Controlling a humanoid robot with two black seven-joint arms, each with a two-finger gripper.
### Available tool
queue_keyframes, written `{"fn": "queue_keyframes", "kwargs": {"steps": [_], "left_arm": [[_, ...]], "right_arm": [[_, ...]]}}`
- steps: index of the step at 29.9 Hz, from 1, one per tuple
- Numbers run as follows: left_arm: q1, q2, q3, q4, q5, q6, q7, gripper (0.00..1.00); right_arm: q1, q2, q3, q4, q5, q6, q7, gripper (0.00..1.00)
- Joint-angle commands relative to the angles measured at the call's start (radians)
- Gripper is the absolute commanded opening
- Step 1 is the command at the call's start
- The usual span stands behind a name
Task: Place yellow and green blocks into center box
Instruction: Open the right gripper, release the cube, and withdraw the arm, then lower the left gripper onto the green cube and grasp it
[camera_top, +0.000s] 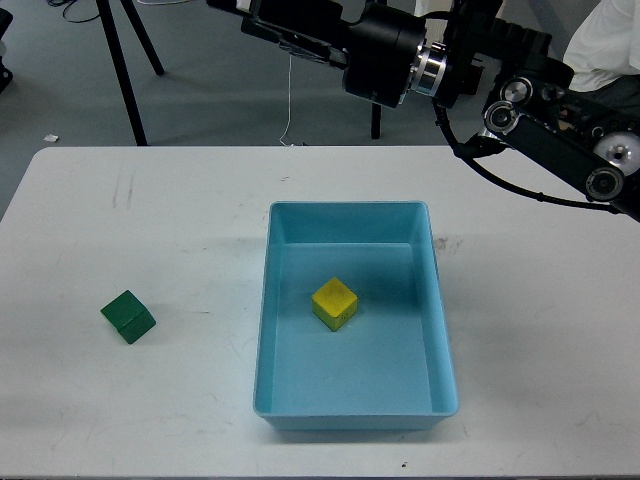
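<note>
Blue tray (445, 330) sits on the white table (150, 200), a bit right of ctr, long side running 12 to 6. Yellow block (334, 304) lies inside it on the floor, slightly left of tray ctr, turned corner-on, clear of all four walls. Green block (128, 317) is on the bare table at 9 o'clock from the tray, well apart from it, also turned at an angle, touching nothing else.

Black arm (385, 45) crosses the top edge at 12 to 1 o'clock, above and beyond the table's far edge, w/ a silver ring at one joint. More dark linkage (560, 150) w/ round silver joints hangs at 2 o'clock over the table's far right corner. Neither is near either block. Can't pick out fingers on either arm, so can't tell if they're spread or pressed together.

Tripod legs (125, 60) stand on the grey floor at 11 o'clock.
</note>
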Motion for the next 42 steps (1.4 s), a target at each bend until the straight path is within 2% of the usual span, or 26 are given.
{"fn": "queue_keyframes", "kwargs": {"steps": [1, 7, 12, 16, 20, 25, 32, 42], "left_arm": [[0.004, -0.001, 0.004, -0.009, 0.244, 0.000, 0.000, 0.99], [-0.019, 0.054, 0.027, -0.002, 0.493, 0.000, 0.000, 0.99], [-0.054, 0.051, 0.044, -0.015, 1.014, 0.000, 0.000, 1.00], [-0.089, 0.051, 0.115, -0.043, 1.209, 0.000, 0.000, 1.00], [-0.128, 0.062, 0.249, -0.046, 1.383, 0.000, 0.000, 1.00], [-0.261, 0.064, 0.472, -0.060, 1.416, 0.000, 0.000, 1.00], [-0.470, 0.050, 0.852, -0.046, 1.416, 0.000, 0.000, 1.00], [-0.472, -0.028, 0.961, 0.113, 1.416, 0.000, 0.000, 1.00]], "right_arm": [[-0.146, -0.015, 0.154, 0.099, 0.118, -0.014, 0.000, 0.99], [-0.442, -0.046, 0.369, 0.162, 0.200, -0.070, -0.011, 0.99], [-0.675, -0.063, 0.516, 0.286, 0.200, -0.078, -0.012, 0.99], [-0.914, -0.041, 0.668, 0.396, 0.202, -0.078, -0.010, 0.99], [-1.099, -0.014, 0.755, 0.436, 0.202, -0.078, -0.002, 0.99], [-1.189, -0.012, 0.786, 0.439, 0.202, -0.078, 0.000, 0.99], [-1.245, -0.010, 0.806, 0.439, 0.202, -0.078, 0.000, 0.99], [-1.257, -0.010, 0.831, 0.436, 0.202, -0.078, 0.000, 0.99]]}}
